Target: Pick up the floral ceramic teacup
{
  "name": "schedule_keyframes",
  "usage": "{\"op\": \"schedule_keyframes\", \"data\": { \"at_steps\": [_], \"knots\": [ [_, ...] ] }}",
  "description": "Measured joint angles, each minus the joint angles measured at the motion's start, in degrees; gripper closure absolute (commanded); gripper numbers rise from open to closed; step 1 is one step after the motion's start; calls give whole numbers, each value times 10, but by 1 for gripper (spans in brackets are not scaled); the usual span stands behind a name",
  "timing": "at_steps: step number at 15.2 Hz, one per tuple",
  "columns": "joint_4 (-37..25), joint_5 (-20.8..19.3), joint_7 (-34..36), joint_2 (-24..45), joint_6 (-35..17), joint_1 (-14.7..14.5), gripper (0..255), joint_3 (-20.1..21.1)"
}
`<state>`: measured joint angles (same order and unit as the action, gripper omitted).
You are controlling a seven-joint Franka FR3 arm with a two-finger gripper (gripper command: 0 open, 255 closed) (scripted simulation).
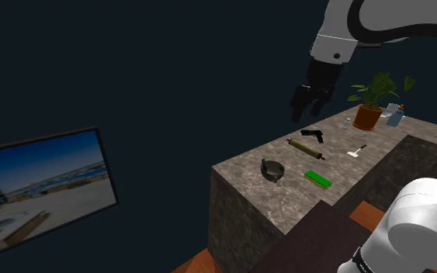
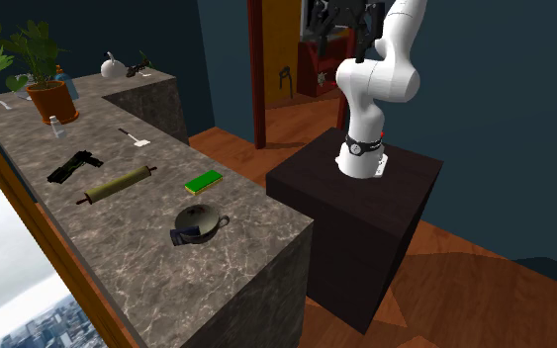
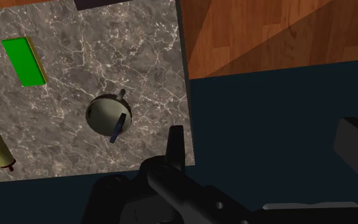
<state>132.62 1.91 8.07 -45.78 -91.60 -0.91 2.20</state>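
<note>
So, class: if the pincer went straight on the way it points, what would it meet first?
Probably not the cup. In the wrist view the open pincer aims just past the counter edge, at a dark blue surface beyond; depth is unclear.

No legible text, no labels, brands, numbers or signs anywhere
</note>
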Motion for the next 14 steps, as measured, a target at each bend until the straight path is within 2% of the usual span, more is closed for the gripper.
{"op": "schedule_keyframes", "data": {
  "at_steps": [3,8,14],
  "knots": [
    [15,-4,-5,7,-22,2,0,-3],
    [78,-25,-30,27,-108,12,0,-21],
    [141,-52,-61,91,-239,28,0,-47]
  ]
}}
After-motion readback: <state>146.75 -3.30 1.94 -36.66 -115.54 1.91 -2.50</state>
